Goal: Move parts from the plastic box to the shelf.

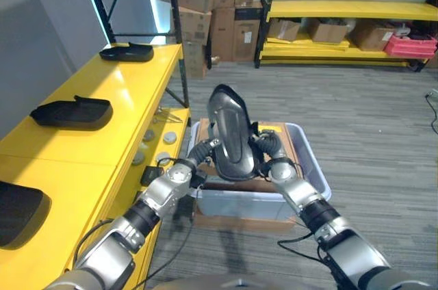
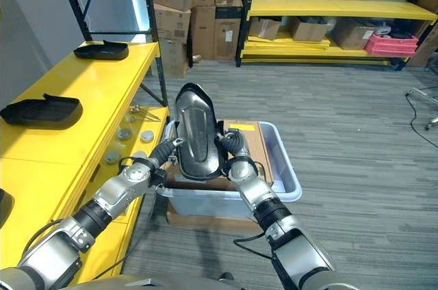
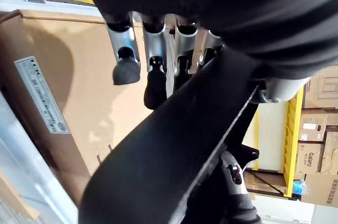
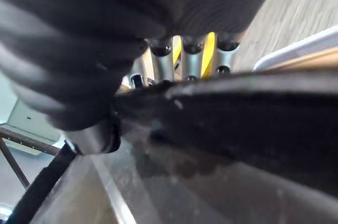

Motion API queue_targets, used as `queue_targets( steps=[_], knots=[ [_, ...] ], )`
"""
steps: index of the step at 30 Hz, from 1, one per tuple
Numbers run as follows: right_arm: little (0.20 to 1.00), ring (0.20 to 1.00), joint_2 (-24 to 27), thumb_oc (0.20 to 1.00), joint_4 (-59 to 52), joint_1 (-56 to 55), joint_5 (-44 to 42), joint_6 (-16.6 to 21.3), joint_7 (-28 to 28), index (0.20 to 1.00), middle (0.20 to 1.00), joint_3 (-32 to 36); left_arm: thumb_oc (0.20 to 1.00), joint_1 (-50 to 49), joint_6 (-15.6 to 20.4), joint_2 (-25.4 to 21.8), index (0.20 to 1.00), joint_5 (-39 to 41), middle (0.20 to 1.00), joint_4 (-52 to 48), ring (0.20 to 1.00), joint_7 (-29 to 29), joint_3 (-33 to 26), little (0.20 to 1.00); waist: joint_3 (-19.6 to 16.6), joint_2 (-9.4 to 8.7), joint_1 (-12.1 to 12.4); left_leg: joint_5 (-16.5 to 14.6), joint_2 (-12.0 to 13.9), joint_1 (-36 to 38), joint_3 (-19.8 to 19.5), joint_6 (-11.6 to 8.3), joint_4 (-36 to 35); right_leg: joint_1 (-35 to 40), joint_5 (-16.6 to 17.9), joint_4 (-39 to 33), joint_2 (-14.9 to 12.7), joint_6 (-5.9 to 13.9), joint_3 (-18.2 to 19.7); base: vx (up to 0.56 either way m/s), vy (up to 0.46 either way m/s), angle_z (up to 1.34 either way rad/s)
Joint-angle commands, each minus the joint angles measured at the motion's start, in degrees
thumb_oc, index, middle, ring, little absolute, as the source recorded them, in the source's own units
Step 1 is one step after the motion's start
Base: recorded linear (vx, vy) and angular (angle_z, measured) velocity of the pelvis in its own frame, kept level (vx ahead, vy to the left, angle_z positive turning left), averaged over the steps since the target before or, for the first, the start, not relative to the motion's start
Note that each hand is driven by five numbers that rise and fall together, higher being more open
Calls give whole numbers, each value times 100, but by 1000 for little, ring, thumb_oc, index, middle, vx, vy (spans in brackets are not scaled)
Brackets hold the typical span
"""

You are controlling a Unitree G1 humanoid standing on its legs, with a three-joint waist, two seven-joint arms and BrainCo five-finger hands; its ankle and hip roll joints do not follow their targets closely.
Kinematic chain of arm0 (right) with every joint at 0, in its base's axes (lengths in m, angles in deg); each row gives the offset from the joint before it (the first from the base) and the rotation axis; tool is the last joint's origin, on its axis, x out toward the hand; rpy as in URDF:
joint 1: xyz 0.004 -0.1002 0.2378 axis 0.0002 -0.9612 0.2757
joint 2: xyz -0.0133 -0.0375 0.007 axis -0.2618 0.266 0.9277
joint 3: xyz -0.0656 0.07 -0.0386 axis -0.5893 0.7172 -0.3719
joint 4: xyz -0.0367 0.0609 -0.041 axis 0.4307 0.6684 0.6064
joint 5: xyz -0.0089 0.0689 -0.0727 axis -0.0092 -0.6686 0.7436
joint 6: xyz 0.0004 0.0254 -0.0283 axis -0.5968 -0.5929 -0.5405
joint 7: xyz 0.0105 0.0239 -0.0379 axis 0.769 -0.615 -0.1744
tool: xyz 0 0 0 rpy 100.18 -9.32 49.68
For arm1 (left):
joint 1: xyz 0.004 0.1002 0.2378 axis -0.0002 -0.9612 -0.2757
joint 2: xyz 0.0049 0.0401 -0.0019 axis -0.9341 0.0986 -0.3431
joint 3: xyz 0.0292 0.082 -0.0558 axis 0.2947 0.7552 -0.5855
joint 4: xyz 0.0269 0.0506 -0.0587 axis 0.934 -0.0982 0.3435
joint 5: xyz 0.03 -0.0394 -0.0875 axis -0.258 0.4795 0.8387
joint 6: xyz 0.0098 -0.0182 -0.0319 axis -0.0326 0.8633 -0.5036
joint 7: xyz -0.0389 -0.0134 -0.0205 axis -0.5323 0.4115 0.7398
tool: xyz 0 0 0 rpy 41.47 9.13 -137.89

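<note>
Both hands, left hand (image 1: 205,151) and right hand (image 1: 272,155), clamped one black moulded part (image 1: 231,133) above the plastic box (image 1: 311,167); three parts (image 1: 72,112) already lay on the yellow shelf (image 1: 126,88), this one unplaced

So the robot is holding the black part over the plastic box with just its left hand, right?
Not quite: both hands hold it. In the left eye view the left hand and the right hand grip the black part from either side, above the plastic box.

warehouse/stockroom, yellow steel shelving (image 1: 356,9) along back wall upper right, stacked cardboard boxes (image 1: 212,9) top centre, yellow shelf (image 1: 102,105) at left holding black moulded parts (image 1: 72,112), grey plank-pattern floor (image 1: 369,126)
</note>
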Motion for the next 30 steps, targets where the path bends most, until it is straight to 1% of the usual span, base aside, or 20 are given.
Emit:
queue_targets(
  steps=[1, 4, 6, 7, 8, 10, 13, 15, 16, 18, 20, 21, 22, 23, 24, 25, 26, 27, 28, 30],
  knots=[
    [1000, 1000, -200, 1000, -149, 357, -750, 532, -572, 1000, 1000, 258, 200, 578, 1006, 304, 200, -286, 200, -201, 200, 353, -205, 200, -80, -39, 201, -208, 94, -64, -397, 3, -43, 214, -278, 80, -176, 351, -106, 0, 0, 0],
    [1000, 1000, -126, 1000, -375, -61, -1324, 995, -595, 1000, 1000, 697, 200, 413, 1139, 66, 200, -479, 200, -391, 200, 393, -503, 200, -64, -28, 191, -210, 87, -75, -397, 7, -43, 209, -263, 70, -185, 358, -116, 0, 0, 0],
    [1000, 1000, -52, 1000, -545, -335, -1540, 1190, -565, 1000, 1000, 1041, 200, 277, 1249, -105, 200, -569, 200, -526, 200, 401, -724, 200, -66, -25, 183, -216, 77, -81, -396, 12, -43, 212, -259, 59, -189, 363, -120, 0, 0, 0],
    [1000, 1000, -47, 1000, -557, -355, -1553, 1213, -579, 1000, 1000, 1062, 200, 265, 1262, -117, 200, -579, 200, -537, 200, 410, -737, 200, -67, -25, 183, -217, 76, -81, -396, 12, -43, 212, -258, 58, -190, 364, -120, 0, 0, 0],
    [1000, 1000, 63, 1000, -672, -632, -1596, 1353, -504, 1000, 1000, 1445, 200, 117, 1390, -304, 200, -618, 200, -630, 200, 404, -992, 200, -68, -19, 170, -224, 66, -89, -390, 21, -43, 209, -256, 51, -201, 374, -129, 0, 0, 0],
    [1000, 1000, 168, 1000, -739, -894, -1467, 1355, -456, 1000, 1000, 1760, 200, -37, 1467, -454, 200, -641, 200, -725, 200, 401, -1242, 200, -72, -18, 153, -231, 48, -98, -382, 31, -43, 199, -253, 51, -210, 389, -131, 0, 0, 0],
    [1000, 1000, 285, 1000, -712, -1401, -1390, 1084, -463, 1000, 1000, 2187, 200, -311, 1752, -673, 200, -708, 200, -791, 200, 524, -1656, 200, -77, -19, 103, -245, 21, -122, -358, 52, -43, 163, -242, 52, -235, 417, -113, 0, 0, 0],
    [1000, 1000, 277, 1000, -562, -1722, -1102, 894, -476, 1000, 1000, 2349, 200, -472, 1913, -789, 200, -703, 200, -856, 200, 593, -1896, 200, -87, -22, 74, -256, -10, -145, -355, 67, -43, 132, -234, 56, -251, 434, -97, -24, 28, -4],
    [1000, 1000, 244, 1000, -420, -1904, -1068, 752, -425, 1000, 1000, 2440, 200, -571, 2021, -842, 200, -728, 200, -906, 200, 618, -2063, 200, -84, -21, 52, -259, -26, -156, -348, 77, -43, 116, -227, 62, -264, 441, -90, -28, 28, -7],
    [1000, 1000, 137, 1000, -128, -2199, -1005, 602, -355, 1000, 1000, 2522, 200, -747, 2125, -940, 200, -765, 200, -1062, 200, 673, -2323, 200, -80, -23, 33, -266, -58, -186, -362, 92, -43, 77, -226, 87, -291, 458, -83, -27, 22, -15],
    [1000, 1000, 13, 1000, 448, -2479, -1133, 448, -117, 1000, 1000, 2615, 200, -894, 2275, -1080, 200, -819, 200, -1242, 200, 721, -2620, 200, -62, -25, 56, -272, -118, -231, -413, 122, -43, 43, -233, 148, -328, 477, -95, -28, 9, -11],
    [1000, 1000, -117, 1000, 971, -2663, -1137, 473, 96, 1000, 1000, 2711, 200, -1018, 2286, -1199, 200, -785, 200, -1496, 200, 646, -2894, 200, -51, -23, 119, -286, -180, -289, -521, 151, -43, -8, -271, 248, -364, 505, -90, 0, 0, 0],
    [1000, 1000, -204, 1000, 1261, -2739, -1125, 543, 179, 1000, 1000, 2725, 200, -1079, 2316, -1249, 200, -789, 200, -1643, 200, 660, -3008, 200, -35, -18, 156, -295, -218, -318, -605, 179, -43, -31, -304, 325, -380, 511, -71, 0, 0, 0],
    [1000, 1000, -265, 1000, 1492, -2793, -1051, 520, 268, 1000, 1000, 2728, 200, -1126, 2350, -1293, 200, -809, 200, -1783, 200, 676, -3094, 200, -23, -16, 179, -295, -248, -349, -698, 201, -43, -56, -354, 411, -372, 505, -22, -28, -50, 1],
    [1000, 1000, -321, 1000, 1774, -2893, -910, 458, 425, 1000, 1000, 2719, 200, -1171, 2374, -1332, 200, -791, 200, -1956, 200, 707, -3197, 200, 9, -6, 177, -309, -290, -372, -885, 235, -43, -81, -476, 537, -292, 466, 136, -62, -70, 19],
    [1000, 1000, -380, 1000, 2245, -3089, -725, 591, 608, 1000, 1000, 2714, 200, -1125, 2575, -1343, 200, -788, 200, -2008, 200, 706, -3174, 200, 30, 27, 30, -205, -380, -492, -1393, 308, -43, -259, -592, 734, 72, 276, 799, -58, -67, 50],
    [1000, 1000, -401, 1000, 2421, -3204, -697, 702, 618, 1000, 1000, 2654, 200, -1095, 2665, -1315, 200, -760, 200, -2032, 200, 696, -3152, 200, 40, 37, -58, -161, -424, -540, -1630, 322, -43, -318, -660, 822, 261, 192, 1094, -45, -55, 141],
    [1000, 1000, -452, 1000, 2568, -3287, -577, 700, 704, 1000, 1000, 2575, 200, -1076, 2655, -1288, 200, -831, 200, -2175, 200, 846, -3145, 200, 45, 32, -108, -143, -467, -600, -1818, 311, -43, -340, -736, 842, 389, 136, 1231, -60, -65, 234],
    [1000, 1000, -453, 1000, 2703, -3316, -332, 653, 876, 1000, 1000, 2461, 200, -1094, 2614, -1278, 200, -902, 200, -2309, 200, 1030, -3179, 200, 76, 26, -106, -47, -491, -683, -1937, 295, -43, -383, -699, 822, 482, 94, 1265, -68, -92, 250],
    [1000, 1000, -441, 1000, 2948, -3366, 213, 721, 1082, 1000, 1000, 2172, 200, -1237, 2680, -1295, 200, -983, 200, -2500, 200, 1222, -3297, 200, 165, 14, -18, 29, -485, -757, -2111, 235, -43, -333, -775, 789, 587, 15, 1246, -115, -75, 142]
  ],
)
